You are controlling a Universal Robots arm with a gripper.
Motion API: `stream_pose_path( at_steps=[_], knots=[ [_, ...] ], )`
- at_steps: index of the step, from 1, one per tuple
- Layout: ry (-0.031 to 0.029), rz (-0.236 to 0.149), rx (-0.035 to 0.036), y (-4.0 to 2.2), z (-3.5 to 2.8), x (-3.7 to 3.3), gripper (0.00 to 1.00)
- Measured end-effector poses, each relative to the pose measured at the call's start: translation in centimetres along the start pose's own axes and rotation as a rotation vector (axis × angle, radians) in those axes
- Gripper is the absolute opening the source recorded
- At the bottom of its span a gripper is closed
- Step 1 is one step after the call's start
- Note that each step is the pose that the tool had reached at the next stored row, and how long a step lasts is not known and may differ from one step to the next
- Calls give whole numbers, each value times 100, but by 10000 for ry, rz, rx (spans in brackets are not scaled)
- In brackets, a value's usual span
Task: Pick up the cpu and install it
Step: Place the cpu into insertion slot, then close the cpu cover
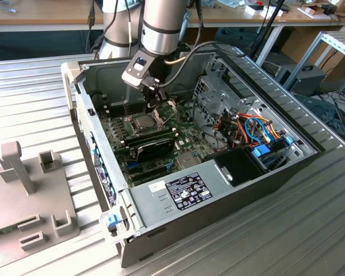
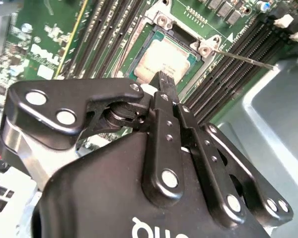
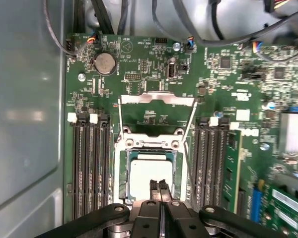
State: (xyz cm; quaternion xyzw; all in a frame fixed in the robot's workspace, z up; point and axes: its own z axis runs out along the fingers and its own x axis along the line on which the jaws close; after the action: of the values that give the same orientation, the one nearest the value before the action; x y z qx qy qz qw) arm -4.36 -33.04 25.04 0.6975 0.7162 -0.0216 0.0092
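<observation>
- Exterior view: your arm reaches down into an open computer case (image 1: 161, 201) that lies on its side on a ribbed metal bench (image 1: 310, 236). The end effector (image 1: 153, 99) hangs just above the socket, toward the far wall of the case on the green motherboard (image 1: 187, 138). The cpu (image 1: 145, 121), a small silvery square, lies flat in that socket, right under the fingertips.
- Second wrist view: you look past the black end effector (image 2: 165, 82) to the cpu (image 2: 161, 60). The two fingertips are pressed together with nothing between them, close over one edge of the chip. Whether they touch it cannot be told. A thin metal lever (image 2: 243, 58) stands free beside the socket.
- First wrist view: the cpu (image 3: 150, 171) sits square inside the socket, between two banks of memory slots (image 3: 89, 168). The hinged metal frame (image 3: 157, 101) is swung back off the chip. The end effector (image 3: 159, 187), closed and empty, sits over the chip's edge.
- Progress, as a judgement: the chip looks already picked up and seated. The frame and lever are not yet shut, so the install appears unfinished.
</observation>
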Motion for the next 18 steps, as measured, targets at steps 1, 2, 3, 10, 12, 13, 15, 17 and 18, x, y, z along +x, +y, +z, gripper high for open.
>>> stream_pose_path(
  at_steps=[1,2,3,10,12,13,15,17,18],
  knots=[
    [-45,2,1,0,-20,0,11],
    [-62,0,0,0,-20,0,11],
    [-69,0,1,0,-21,0,11],
    [-81,-218,-8,0,-23,0,11],
    [-83,-218,-13,-1,-53,-1,11],
    [-81,-218,-16,-1,-53,-1,11],
    [-81,-218,-22,-1,-55,-2,11],
    [-82,-218,-28,-1,-56,-2,11],
    [-82,-218,-29,-1,-57,-2,11]
  ],
)
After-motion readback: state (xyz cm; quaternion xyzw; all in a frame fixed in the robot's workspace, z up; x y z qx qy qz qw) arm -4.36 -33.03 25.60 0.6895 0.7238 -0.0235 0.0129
